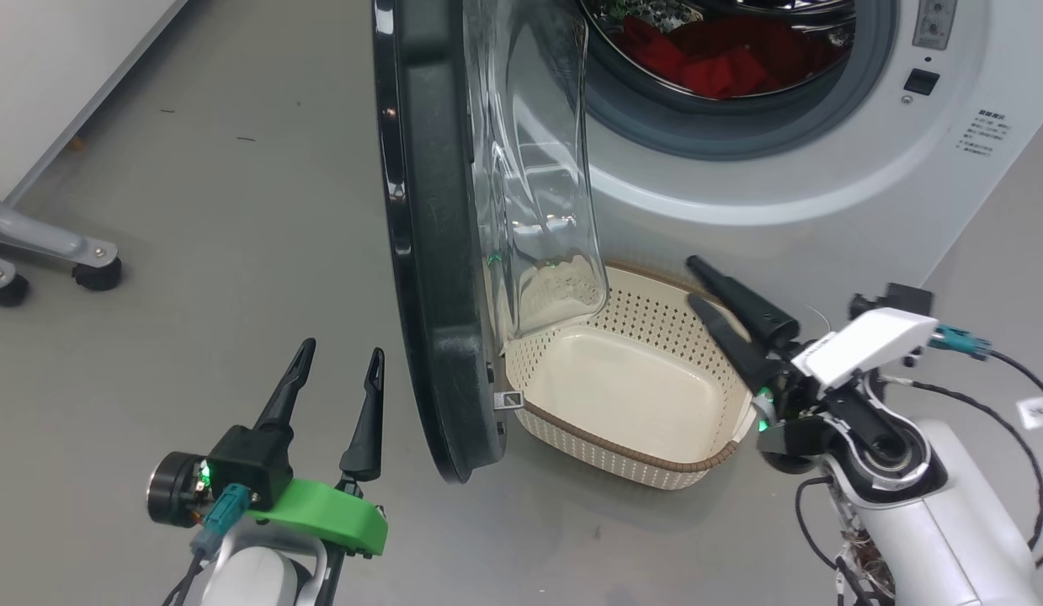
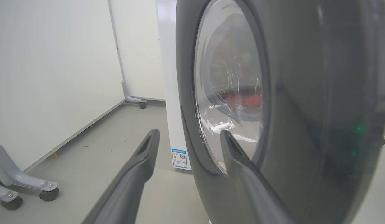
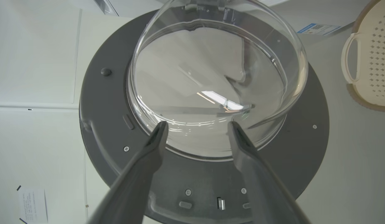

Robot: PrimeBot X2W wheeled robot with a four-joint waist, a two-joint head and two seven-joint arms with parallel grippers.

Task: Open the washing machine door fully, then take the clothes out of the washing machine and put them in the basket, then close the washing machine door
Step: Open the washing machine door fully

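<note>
The washing machine door (image 1: 433, 252) stands swung out, edge-on in the head view, its clear glass bowl (image 1: 542, 177) bulging toward the washing machine (image 1: 824, 168). Red clothes (image 1: 723, 59) lie in the steel drum. The cream basket (image 1: 706, 459) sits on the floor below the drum, beside the door, with nothing in it. My left gripper (image 1: 337, 351) is open on the door's outer side, close to the black rim (image 2: 304, 124). My right gripper (image 1: 694, 282) is open over the basket's right end, facing the door's inner face (image 3: 304, 130) and glass bowl (image 3: 211, 87).
A grey wheeled stand foot (image 1: 58, 248) sits on the floor at the left, near a white wall panel (image 1: 58, 76). Grey floor (image 1: 235, 210) stretches left of the door. Loose cables (image 1: 1009, 387) hang by my right arm.
</note>
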